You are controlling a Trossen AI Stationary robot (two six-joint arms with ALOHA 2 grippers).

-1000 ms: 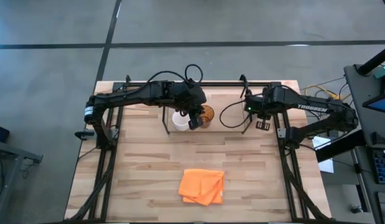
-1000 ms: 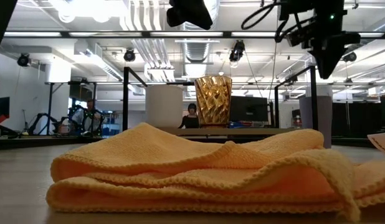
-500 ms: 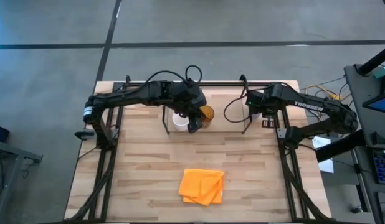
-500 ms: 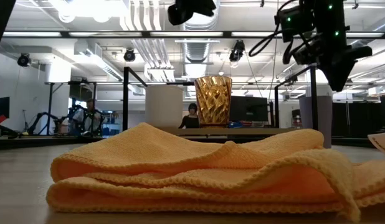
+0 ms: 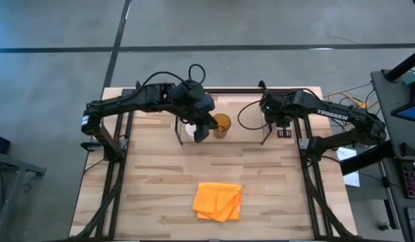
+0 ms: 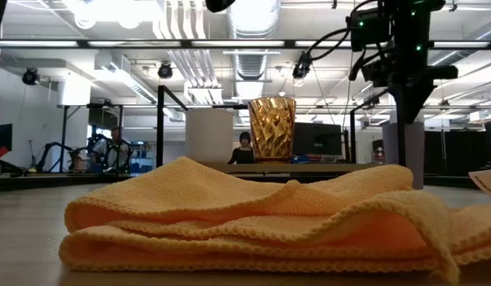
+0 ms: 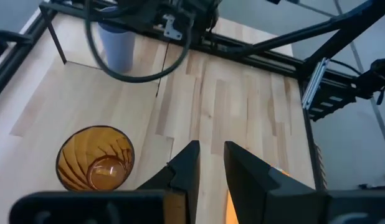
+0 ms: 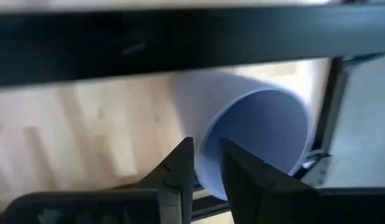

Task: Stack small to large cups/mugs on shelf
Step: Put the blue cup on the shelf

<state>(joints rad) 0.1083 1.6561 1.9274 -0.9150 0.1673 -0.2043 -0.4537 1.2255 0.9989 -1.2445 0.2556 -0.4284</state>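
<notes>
Two cups, white mug (image 6: pixel 209 135) and amber tumbler (image 5: pixel 221 124), upright on shelf (image 6: pixel 309 168); blue cup (image 8: pixel 255 146) directly before right pincer (image 8: pixel 202 163), narrowly parted, empty. Left pincer (image 7: pixel 209 163) likewise, above tumbler.

on the shelf (image 5: pixel 242 91) at the table's (image 5: pixel 147 181) far edge, the white mug (image 5: pixel 190 130) stands left of and just beside the amber tumbler (image 5: pixel 222 124). the blue cup (image 7: pixel 116 43) sits well to their right, near the shelf's right end. the folded cloth (image 5: pixel 218 201) lies on the table in front, well apart from the shelf.
</notes>
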